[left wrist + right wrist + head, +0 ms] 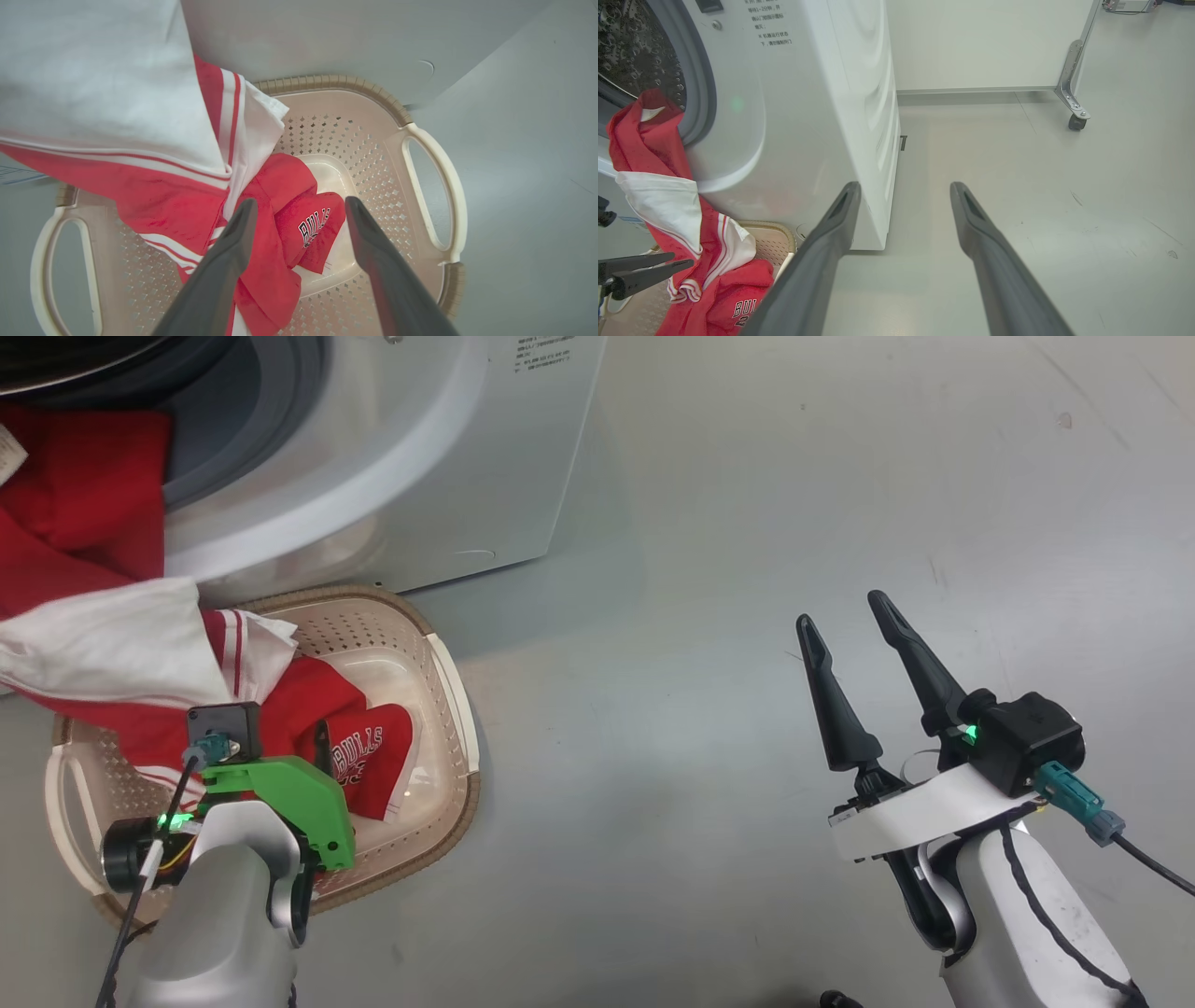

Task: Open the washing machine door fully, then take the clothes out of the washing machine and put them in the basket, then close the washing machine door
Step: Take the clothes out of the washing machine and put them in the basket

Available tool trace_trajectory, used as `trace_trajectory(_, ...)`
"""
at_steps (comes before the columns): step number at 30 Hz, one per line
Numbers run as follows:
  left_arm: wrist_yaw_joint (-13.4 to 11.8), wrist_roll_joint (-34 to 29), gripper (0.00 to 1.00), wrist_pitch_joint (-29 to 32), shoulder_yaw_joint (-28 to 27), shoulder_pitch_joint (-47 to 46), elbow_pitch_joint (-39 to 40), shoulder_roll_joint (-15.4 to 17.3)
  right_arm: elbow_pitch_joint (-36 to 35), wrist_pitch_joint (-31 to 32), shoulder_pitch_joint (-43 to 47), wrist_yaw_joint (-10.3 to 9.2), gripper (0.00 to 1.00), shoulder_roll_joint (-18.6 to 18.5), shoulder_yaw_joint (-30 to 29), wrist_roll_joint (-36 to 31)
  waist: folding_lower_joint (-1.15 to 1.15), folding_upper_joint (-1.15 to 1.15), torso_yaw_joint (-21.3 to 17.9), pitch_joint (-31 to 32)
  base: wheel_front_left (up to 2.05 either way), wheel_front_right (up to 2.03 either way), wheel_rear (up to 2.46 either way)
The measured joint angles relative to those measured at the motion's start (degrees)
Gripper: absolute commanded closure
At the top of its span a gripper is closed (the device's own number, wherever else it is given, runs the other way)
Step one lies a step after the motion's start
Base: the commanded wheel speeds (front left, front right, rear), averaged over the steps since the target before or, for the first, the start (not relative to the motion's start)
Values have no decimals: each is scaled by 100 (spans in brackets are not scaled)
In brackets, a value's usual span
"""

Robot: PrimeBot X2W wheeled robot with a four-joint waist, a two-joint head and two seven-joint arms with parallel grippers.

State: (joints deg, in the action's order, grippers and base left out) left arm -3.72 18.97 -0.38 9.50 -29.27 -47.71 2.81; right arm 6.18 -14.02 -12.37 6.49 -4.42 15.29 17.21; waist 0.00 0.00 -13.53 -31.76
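- Left gripper (300, 201) is hovering spread, empty, above the basket (327, 81) (clothes (280, 242) beneath it).
- Unloading seems underway; jersey (89, 523) trailing from the washing machine (448, 457) is needing regrasping.

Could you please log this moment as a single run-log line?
left gripper: open over basket | right gripper: open, above floor | clothes: draped from washing machine into basket

Bright, even light; faint soft shadows on floor (709, 859), wrist views bowed at edges
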Motion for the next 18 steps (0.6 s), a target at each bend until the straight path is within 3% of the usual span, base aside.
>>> trace_trajectory(18,-7,-114,0,-1283,135,28,-57,-57,250,-16,110,0,0,-63,-142,-4,0,0,348,583,0,0,0)
